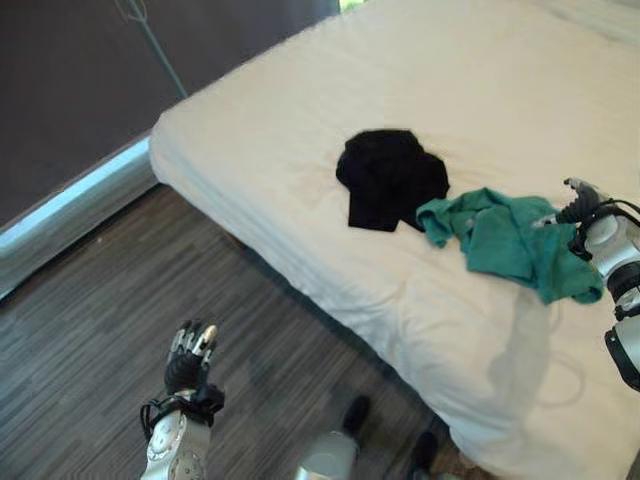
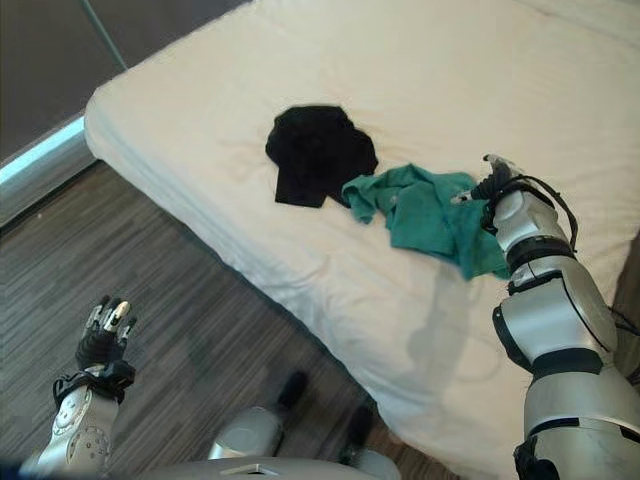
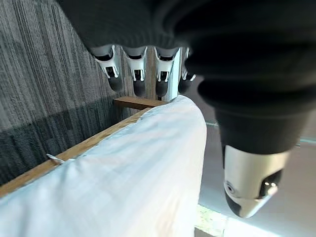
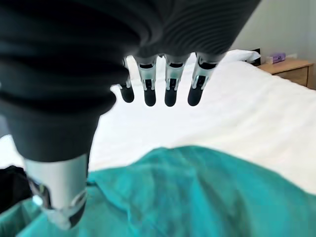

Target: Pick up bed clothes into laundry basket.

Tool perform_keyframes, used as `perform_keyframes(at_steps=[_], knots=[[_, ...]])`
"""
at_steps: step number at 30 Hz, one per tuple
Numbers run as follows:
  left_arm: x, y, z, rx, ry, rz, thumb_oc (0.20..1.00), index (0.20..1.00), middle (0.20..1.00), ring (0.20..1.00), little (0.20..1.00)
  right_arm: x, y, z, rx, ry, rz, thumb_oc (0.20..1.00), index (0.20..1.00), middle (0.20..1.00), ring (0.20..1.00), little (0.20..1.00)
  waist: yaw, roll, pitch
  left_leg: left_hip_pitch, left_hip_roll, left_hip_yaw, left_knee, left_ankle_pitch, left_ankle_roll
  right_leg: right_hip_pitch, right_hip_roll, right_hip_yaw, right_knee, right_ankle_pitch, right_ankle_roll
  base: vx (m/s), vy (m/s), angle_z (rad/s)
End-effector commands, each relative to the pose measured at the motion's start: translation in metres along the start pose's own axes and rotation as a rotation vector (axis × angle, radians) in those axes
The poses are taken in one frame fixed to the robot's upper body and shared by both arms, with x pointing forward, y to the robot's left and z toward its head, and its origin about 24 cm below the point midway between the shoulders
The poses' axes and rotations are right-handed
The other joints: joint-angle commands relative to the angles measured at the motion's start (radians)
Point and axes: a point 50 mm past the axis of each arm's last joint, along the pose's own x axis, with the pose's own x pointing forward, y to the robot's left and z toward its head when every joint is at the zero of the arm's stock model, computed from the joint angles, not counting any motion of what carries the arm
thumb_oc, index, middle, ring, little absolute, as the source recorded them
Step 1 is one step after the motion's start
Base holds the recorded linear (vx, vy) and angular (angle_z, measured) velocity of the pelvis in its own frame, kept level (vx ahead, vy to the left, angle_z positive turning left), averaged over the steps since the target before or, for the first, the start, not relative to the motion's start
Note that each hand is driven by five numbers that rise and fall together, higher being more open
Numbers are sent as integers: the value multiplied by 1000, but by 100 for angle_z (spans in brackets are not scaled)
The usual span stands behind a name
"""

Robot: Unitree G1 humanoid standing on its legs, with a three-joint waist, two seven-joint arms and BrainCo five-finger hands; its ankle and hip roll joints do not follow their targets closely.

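The left hand [image 1: 190, 360] is hanging over the floor [image 1: 90, 370] beside the bed [image 1: 300, 210], fingers straight, holding nothing. The right hand [image 2: 490, 185] is hovering with fingers [image 4: 170, 81] extended over the green garment [image 1: 510, 240]. Beyond it, a black garment [image 1: 388, 177] is lying on the bed.

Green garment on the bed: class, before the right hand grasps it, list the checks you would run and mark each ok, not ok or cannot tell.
1. Right hand open, fingers straight: ok.
2. Right hand over the green garment: ok, it hovers at the garment's edge in the right wrist view.
3. Green garment free of the black garment: not ok, the two touch at one corner.
4. Left hand out of the way, low over the floor beside the bed: ok.
5. Laundry basket located: cannot tell.
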Motion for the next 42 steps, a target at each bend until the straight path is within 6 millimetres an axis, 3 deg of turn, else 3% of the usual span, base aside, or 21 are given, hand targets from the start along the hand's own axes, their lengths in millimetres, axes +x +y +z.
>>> perform_keyframes(at_steps=[1,4,6,7,8,9,13,15,17,19,20,21,22,23,26,29,30,34,36,38,42], knots=[[11,-26,46,-14,-207,-128,1000,1000,1000,1000,1000,1,-32,29,-165,-104,-88,1000,1000,1000,1000,1000,0,-28,48,-33,-97,57,-23,75,43,-9,-15,68,11,33,-27,-144,11,1],[12,-36,46,-38,-214,-152,1000,1000,1000,1000,1000,1,-22,32,-184,-125,-69,1000,1000,1000,1000,1000,0,-1,74,-102,-101,64,-23,92,30,-77,-13,71,10,46,-23,-84,15,-4],[14,-51,40,-82,-205,-172,1000,1000,1000,1000,1000,-1,9,51,-198,-198,9,1000,1000,1000,1000,1000,-6,16,111,-156,-95,79,-23,102,24,-132,-8,91,10,58,-19,-61,8,-4],[14,-51,40,-83,-205,-172,1000,1000,1000,1000,1000,-1,9,51,-198,-198,8,1000,1000,1000,1000,1000,-5,16,110,-158,-95,79,-23,103,24,-134,-8,91,10,59,-19,-30,14,-16],[14,-55,39,-101,-205,-176,1000,1000,1000,1000,1000,-2,16,57,-211,-215,25,686,686,686,686,686,-7,16,112,-164,-94,83,-23,101,25,-141,-7,95,10,58,-18,13,20,-26],[13,-56,39,-108,-205,-176,1000,1000,1000,1000,1000,-3,23,63,-220,-235,48,200,200,200,200,200,-9,16,116,-165,-92,86,-23,100,25,-144,-6,99,10,57,-17,36,54,-27],[17,-59,40,-129,-218,-160,1000,1000,1000,1000,1000,-15,52,96,-243,-380,105,200,200,200,200,200,-25,-2,121,-142,-85,113,-23,85,32,-129,-6,128,10,52,-16,36,46,-20],[18,-62,41,-138,-226,-156,1000,1000,1000,1000,1000,-21,61,102,-143,-418,94,200,200,200,200,200,-35,-6,121,-131,-85,119,-23,80,36,-119,-7,133,10,50,-16,47,44,-18],[19,-58,46,-161,-254,-108,1000,1000,1000,1000,1000,-49,79,119,124,-559,121,200,200,200,200,200,-83,-18,122,-101,-82,142,-23,58,47,-101,-10,149,10,44,-15,64,100,-16],[20,-49,48,-145,-267,-49,1000,1000,1000,1000,1000,-79,105,96,330,-597,194,200,200,200,200,200,-131,-39,113,-62,-79,165,-23,32,60,-73,-15,165,10,36,-13,85,103,-29],[20,-49,47,-142,-264,-50,1000,1000,1000,1000,1000,-80,105,94,331,-593,195,200,200,200,200,200,-128,-39,113,-59,-79,165,-23,31,60,-70,-16,165,10,35,-13,82,65,-33],[21,-44,50,-131,-276,-21,1000,1000,1000,1000,1000,-86,108,79,365,-570,200,200,200,200,200,200,-141,-44,109,-44,-79,170,-23,23,63,-59,-19,166,10,33,-12,84,60,-30],[24,-34,61,-41,-317,32,1000,1000,1000,1000,1000,-99,116,43,447,-500,218,200,200,200,200,200,-178,-53,94,-17,-78,184,-23,9,70,-36,-22,171,10,29,-9,85,59,-18],[24,-34,61,-37,-315,31,1000,1000,1000,1000,1000,-100,116,42,448,-496,219,200,200,200,200,200,-175,-54,94,-14,-79,184,-23,8,70,-33,-23,171,10,27,-9,92,64,-8],[31,-28,88,83,-394,51,1000,1000,1000,1000,1000,-114,130,7,532,-388,242,200,200,200,200,200,-217,-63,69,24,-71,209,-23,-12,78,-5,-24,187,12,21,-5,73,55,-16],[35,-26,133,252,-537,66,1000,1000,1000,1000,1000,-125,134,-16,614,-312,241,200,200,200,200,200,-241,-74,46,58,-60,240,-23,-30,86,17,-18,214,12,19,1,81,62,-22],[42,-21,173,358,-637,108,1000,1000,1000,1000,1000,-129,136,-21,679,-293,245,200,200,200,200,200,-265,-73,31,67,-55,260,-23,-37,89,19,-13,234,12,20,5,52,61,-49],[60,8,227,432,-666,259,1000,1000,1000,1000,1000,-137,150,-16,746,-294,301,200,200,200,200,200,-298,-82,23,77,-42,296,-23,-45,92,11,-6,269,15,25,5,16,32,-39],[67,13,238,466,-635,286,1000,1000,1000,1000,1000,-138,153,-13,755,-300,321,200,200,200,200,200,-312,-77,21,77,-40,303,-23,-45,92,9,-3,275,14,27,5,-1,19,-30],[79,25,282,628,-572,414,1000,1000,1000,1000,1000,-138,159,1,791,-338,371,200,200,200,200,200,-343,-73,29,69,-34,313,-23,-38,87,-2,-1,279,14,33,8,-11,10,-8],[89,24,311,723,-458,503,1000,1000,1000,1000,1000,-135,160,13,849,-347,373,200,200,200,200,200,-369,-79,51,50,-29,322,-23,-31,83,-27,5,283,11,49,13,-15,16,-14]])
